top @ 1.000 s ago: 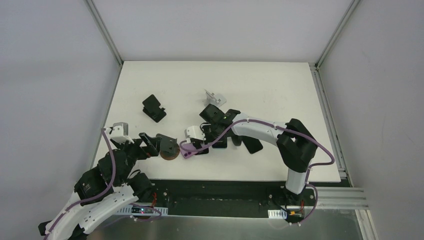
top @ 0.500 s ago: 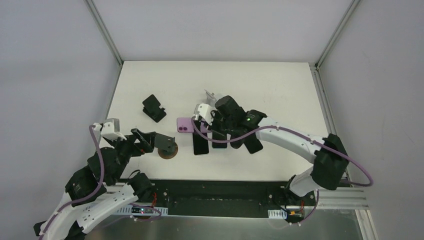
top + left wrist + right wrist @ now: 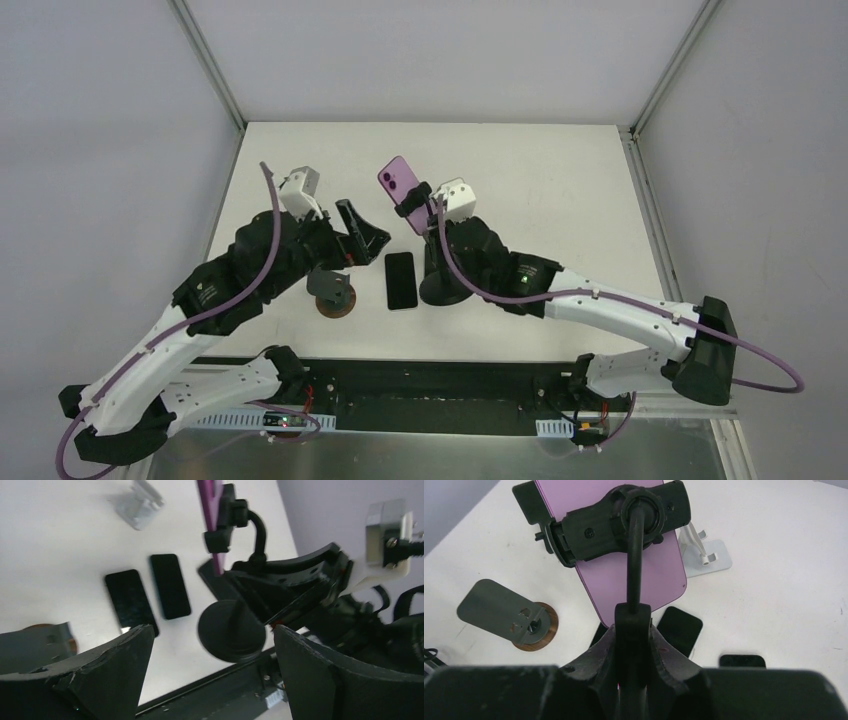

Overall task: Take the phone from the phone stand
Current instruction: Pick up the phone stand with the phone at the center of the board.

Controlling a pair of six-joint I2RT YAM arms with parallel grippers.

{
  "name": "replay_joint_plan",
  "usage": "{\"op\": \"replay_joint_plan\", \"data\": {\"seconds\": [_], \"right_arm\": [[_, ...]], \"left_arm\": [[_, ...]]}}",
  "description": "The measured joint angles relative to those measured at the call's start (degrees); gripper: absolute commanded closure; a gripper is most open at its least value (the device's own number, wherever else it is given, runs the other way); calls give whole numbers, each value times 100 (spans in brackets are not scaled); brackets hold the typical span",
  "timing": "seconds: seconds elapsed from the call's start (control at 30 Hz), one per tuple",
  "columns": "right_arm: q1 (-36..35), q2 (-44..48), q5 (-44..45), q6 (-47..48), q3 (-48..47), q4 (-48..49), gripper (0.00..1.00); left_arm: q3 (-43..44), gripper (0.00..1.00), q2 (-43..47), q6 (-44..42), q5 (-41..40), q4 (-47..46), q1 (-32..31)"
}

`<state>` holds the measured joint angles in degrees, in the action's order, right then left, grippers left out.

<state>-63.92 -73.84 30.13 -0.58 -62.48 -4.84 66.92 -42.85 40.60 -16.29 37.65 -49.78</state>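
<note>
Heads up: the right end effector (image 3: pixel 631 630) pinches the neck of the stand (image 3: pixel 619 510), while the left end effector (image 3: pixel 212 635) gapes empty. Yank the phone (image 3: pixel 396 178) crooked and the stand probably twists loose.

Left arm (image 3: pixel 190 330): white moulded shells along the long links, with bulky black housings at each joint.
Right arm (image 3: pixel 610 308): the same build, white links and black joint blocks; a small green light (image 3: pixel 521 282) glows on the forearm.
Cables (image 3: pixel 268 245): one purple cable per arm, running loose outside the shells in wide loops.
Wrist cameras (image 3: pixel 301 190): small white boxy housings; the right one shows silver screw heads (image 3: pixel 393 543) in the left wrist view.
Left fingers (image 3: pixel 95 680): matte black, broad and wedge-shaped, with chipped, scuffed edges.
Right fingers (image 3: pixel 591 666): black with a rough surface, narrowing towards the tips.
Bases (image 3: pixel 285 362): black rounded mounts.
</note>
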Motion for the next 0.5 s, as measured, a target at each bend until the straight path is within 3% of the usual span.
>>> {"op": "replay_joint_plan", "data": {"seconds": [0.1,0.4,0.5], "right_arm": [[-339,184,393,-118,297,345,100],[-743,619,739,-24,988,1252,100],[-787,627,769,72,988,1416,100]], "left_arm": [[-20,10,-249,317,448,-511,0],[-756,36,-249,1449,1025,-2339,0],[-774,39,-470,1633,1235,-2653,-2]]}}
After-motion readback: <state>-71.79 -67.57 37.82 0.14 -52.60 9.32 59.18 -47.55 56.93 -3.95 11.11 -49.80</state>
